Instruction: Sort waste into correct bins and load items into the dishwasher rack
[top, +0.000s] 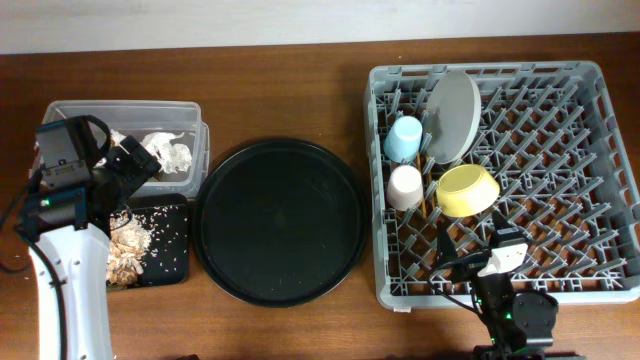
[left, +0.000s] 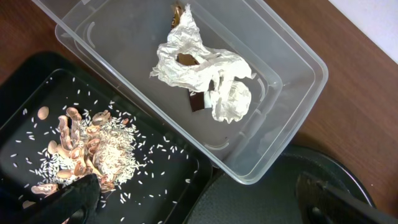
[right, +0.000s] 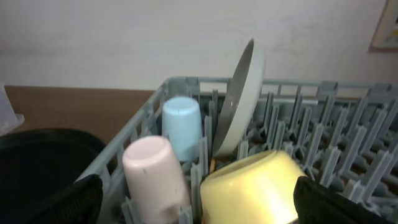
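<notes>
Bare pegs leave open room across the right half of the dishwasher rack (top: 575, 170), while the plate (top: 453, 115), light-blue cup (top: 404, 138), pink cup (top: 405, 186) and yellow bowl (top: 467, 190) crowd its upper left corner. The round black tray (top: 280, 220) at centre frame lies bare. At far left, the left arm (top: 70, 195) hangs over parts of the clear tub (top: 120, 106) and flat black tray (top: 170, 255), barring the way from above.

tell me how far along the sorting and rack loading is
Done: crumpled white napkins in the clear plastic tub, brown food scraps on the flat black tray; pink cup, blue cup, grey-green plate and yellow bowl in the grey rack. In hand: nothing, left gripper and right gripper open. Left: nothing in sight.
</notes>
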